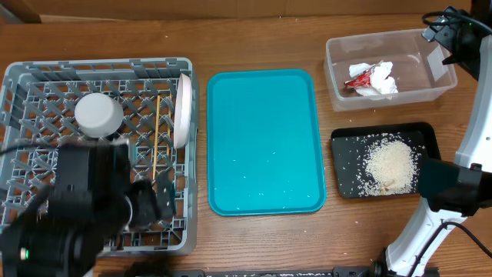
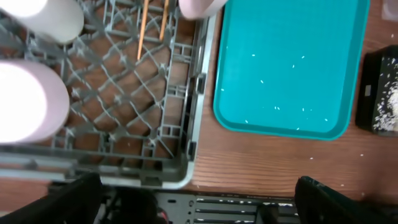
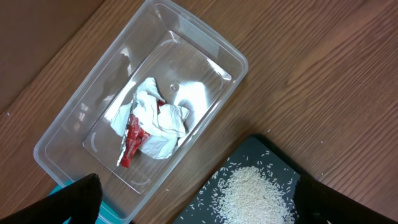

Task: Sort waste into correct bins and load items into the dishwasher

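My left fingers (image 2: 68, 202), spread empty, above the rack (image 1: 100, 63) holding cup (image 1: 98, 114), plate (image 1: 183, 108), chopsticks (image 1: 158, 131); my right fingers (image 3: 74, 202), also spread empty, above the tub (image 1: 332, 73) with napkin (image 1: 382, 79) and wrapper (image 1: 357, 80); rice (image 1: 390, 163) on black tray (image 1: 346, 165).

No readable text or labels.
Nothing legible on grey dish rack (image 1: 23, 73), teal tray (image 1: 265, 138), clear tub (image 1: 334, 54) or red wrapper (image 1: 360, 77).

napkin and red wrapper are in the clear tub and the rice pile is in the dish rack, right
One part is off: the rice pile lies in the black tray, as the overhead view shows. The napkin and red wrapper are indeed in the clear tub.
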Controlling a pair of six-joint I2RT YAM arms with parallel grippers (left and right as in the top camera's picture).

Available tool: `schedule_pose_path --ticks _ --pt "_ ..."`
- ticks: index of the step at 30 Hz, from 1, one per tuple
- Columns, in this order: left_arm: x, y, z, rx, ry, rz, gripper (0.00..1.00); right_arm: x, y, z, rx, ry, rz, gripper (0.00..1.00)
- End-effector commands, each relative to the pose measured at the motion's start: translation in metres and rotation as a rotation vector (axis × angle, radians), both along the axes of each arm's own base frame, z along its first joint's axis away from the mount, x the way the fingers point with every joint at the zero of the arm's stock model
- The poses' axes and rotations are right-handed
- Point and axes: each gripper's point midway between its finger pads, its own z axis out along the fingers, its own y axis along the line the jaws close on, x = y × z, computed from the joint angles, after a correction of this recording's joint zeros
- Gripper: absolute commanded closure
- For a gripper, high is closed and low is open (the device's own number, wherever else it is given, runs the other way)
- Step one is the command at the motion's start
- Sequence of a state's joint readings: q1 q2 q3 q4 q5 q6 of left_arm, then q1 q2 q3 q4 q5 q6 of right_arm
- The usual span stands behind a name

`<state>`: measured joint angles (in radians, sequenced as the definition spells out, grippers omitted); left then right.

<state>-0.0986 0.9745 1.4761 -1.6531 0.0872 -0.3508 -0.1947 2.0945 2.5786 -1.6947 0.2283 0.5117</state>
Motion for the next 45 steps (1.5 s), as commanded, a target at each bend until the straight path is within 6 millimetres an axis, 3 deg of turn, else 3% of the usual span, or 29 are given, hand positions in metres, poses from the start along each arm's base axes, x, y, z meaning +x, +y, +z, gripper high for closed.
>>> schedule_pose_path --ticks 1,14,18,21,27,32,36,40,45 --pt "-0.008 -0.003 -0.005 -0.04 0.011 0.048 0.0 -0.004 -0.002 0.015 -0.018 -0.036 -0.003 0.0" --pt "-0.006 -0.001 -0.005 -0.029 0.006 0.053 0.0 -0.004 -0.002 0.015 -0.018 -0.036 -0.003 0.0" --pt "0.01 -0.007 -0.005 -0.018 -0.056 -0.025 0.0 -0.004 -0.002 0.015 -0.018 -0.036 -0.003 0.0" --pt "0.037 -0.016 -0.01 0.035 -0.165 -0.178 0.0 -0.004 -0.002 0.015 -0.018 -0.036 -0.003 0.0" --pt "0.083 -0.025 -0.046 0.115 -0.378 -0.331 0.0 -0.004 -0.002 0.015 -0.018 -0.036 -0.003 0.0" --pt "0.093 -0.026 -0.089 0.129 -0.503 -0.336 0.0 -0.004 -0.002 0.015 -0.018 -0.036 -0.003 0.0" --pt "0.093 -0.026 -0.113 0.147 -0.615 -0.342 0.0 -0.004 -0.002 0.015 -0.018 -0.036 -0.003 0.0" --pt "0.095 -0.026 -0.122 0.186 -0.767 -0.362 0.0 -0.004 -0.002 0.015 -0.018 -0.036 -0.003 0.0" --pt "0.099 -0.027 -0.115 0.253 -0.959 -0.386 0.0 -0.004 -0.002 0.015 -0.018 -0.036 -0.003 0.0"
